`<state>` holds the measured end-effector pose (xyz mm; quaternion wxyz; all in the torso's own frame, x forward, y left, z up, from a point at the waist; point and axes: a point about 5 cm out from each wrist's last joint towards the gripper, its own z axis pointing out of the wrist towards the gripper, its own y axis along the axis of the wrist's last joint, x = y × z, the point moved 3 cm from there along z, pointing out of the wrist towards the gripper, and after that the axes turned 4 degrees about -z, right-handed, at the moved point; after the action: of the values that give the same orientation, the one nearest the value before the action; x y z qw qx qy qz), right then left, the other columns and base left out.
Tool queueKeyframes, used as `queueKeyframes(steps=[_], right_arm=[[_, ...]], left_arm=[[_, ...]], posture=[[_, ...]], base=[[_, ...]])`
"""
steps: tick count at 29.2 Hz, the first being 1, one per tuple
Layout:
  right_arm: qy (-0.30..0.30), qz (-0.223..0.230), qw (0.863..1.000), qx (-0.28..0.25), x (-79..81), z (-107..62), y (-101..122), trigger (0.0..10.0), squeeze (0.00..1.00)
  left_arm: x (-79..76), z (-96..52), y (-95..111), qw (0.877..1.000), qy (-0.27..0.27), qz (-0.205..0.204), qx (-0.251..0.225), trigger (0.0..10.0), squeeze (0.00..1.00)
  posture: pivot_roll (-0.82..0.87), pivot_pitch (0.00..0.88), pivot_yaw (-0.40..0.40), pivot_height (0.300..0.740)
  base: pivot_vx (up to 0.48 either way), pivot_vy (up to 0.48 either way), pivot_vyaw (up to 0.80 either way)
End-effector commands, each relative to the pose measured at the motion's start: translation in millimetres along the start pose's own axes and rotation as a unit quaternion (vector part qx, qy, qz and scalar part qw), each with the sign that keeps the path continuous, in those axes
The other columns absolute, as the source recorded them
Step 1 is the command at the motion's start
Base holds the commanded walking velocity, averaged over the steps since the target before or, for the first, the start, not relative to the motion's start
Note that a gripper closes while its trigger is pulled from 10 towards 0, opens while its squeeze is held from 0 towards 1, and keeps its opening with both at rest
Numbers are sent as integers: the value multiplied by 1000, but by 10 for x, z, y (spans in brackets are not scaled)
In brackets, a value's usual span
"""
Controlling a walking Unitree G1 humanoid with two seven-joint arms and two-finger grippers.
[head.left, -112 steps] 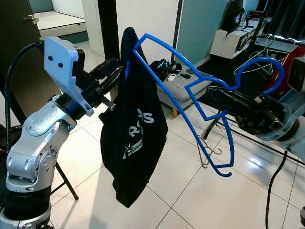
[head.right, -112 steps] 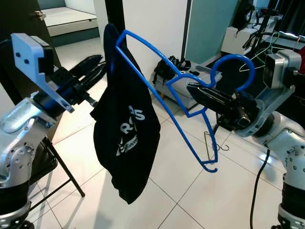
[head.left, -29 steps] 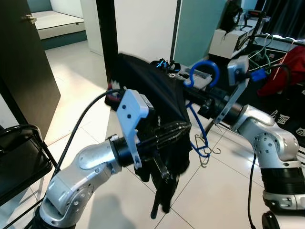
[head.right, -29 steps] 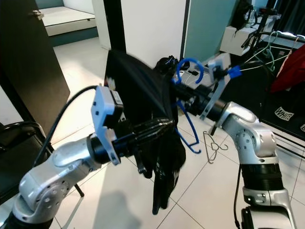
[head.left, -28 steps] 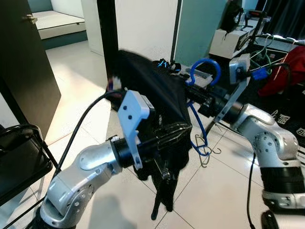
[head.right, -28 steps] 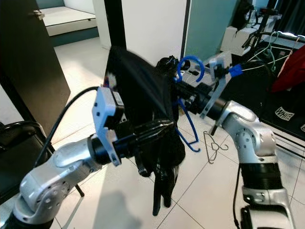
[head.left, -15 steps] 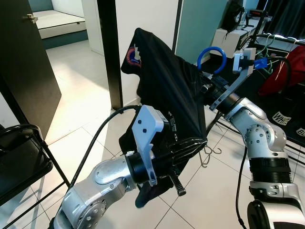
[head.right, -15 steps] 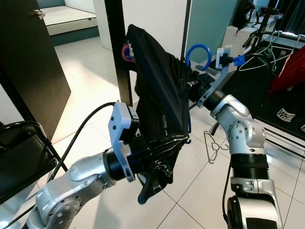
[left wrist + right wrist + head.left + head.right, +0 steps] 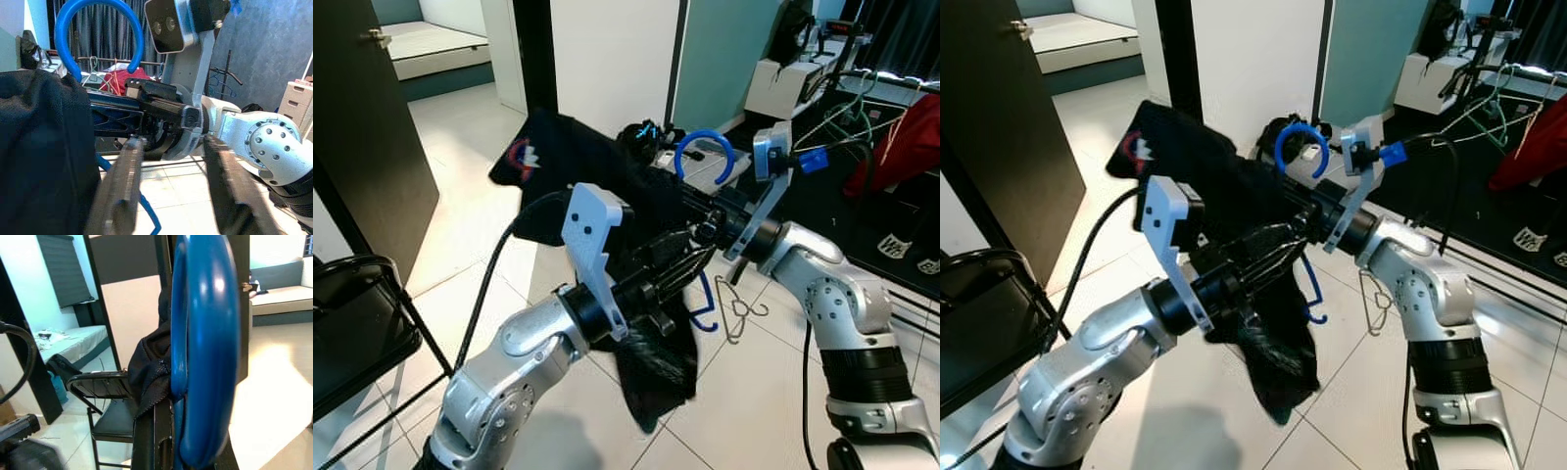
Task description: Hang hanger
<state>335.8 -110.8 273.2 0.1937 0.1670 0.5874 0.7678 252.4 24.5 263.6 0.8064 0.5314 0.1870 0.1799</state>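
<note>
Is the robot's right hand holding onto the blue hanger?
Touching. In the left wrist view the right gripper is clamped on the blue hanger just below its hook; the right wrist view shows the hook rising from between its fingers.

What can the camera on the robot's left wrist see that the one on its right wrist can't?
The left wrist view looks between the left gripper's two open black fingers at the right arm with its wrist camera block, and at a clothes rack against a dark curtain behind. The right wrist view instead shows a black folding chair, a dark door frame and sunlit floor. Both show the blue hanger's hook, held by the right gripper, and the black shirt draped on it.
</note>
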Motion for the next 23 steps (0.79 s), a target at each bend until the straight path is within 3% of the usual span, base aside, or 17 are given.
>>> queueKeyframes(steps=[1, 6, 8, 10, 12, 14, 21, 22, 23], right_arm=[[16, -8, 999, -28, 32, -49, 149, 10000, 0], [11, -7, 999, -50, -14, -115, 252, 10000, 0], [13, 0, 995, -100, -97, -320, 486, 10000, 0], [13, 0, 995, -100, -97, -320, 486, 10000, 0], [32, 6, 992, -124, -90, -493, 608, 10000, 0], [32, 6, 992, -124, -90, -493, 608, 10000, 0], [76, 23, 988, -129, 12, -656, 632, 10000, 0], [95, 26, 990, -104, 78, -665, 535, 10000, 0], [108, 29, 990, -86, 125, -673, 466, 10000, 0]], left_arm=[[41, -37, 50, 1000, -3, 13, 2, 10000, 1000], [57, -107, 74, 999, -18, 33, 17, 10000, 1000], [195, -297, 219, 996, -20, 78, 41, 10000, 1000], [195, -297, 219, 996, -20, 78, 41, 10000, 1000], [358, -423, 426, 992, 6, 116, 38, 10000, 1000], [358, -423, 426, 992, 6, 116, 38, 10000, 1000], [465, -516, 739, 986, 31, 162, 15, 10000, 1000], [495, -526, 835, 984, 36, 177, 5, 10000, 808], [515, -537, 903, 982, 38, 186, 0, 10000, 808]], posture=[[12, 0, -43, 740], [17, 0, -47, 740], [21, 0, -48, 740], [21, 0, -48, 740], [23, 0, -48, 740], [23, 0, -48, 740], [25, 0, -45, 740], [24, 0, -45, 740], [24, 0, -45, 740]], base=[[0, 0, 0], [0, 0, 0], [0, 0, 0], [0, 0, 0], [0, 0, 0], [0, 0, 0], [0, 0, 0], [0, 0, 0], [0, 0, 0]])
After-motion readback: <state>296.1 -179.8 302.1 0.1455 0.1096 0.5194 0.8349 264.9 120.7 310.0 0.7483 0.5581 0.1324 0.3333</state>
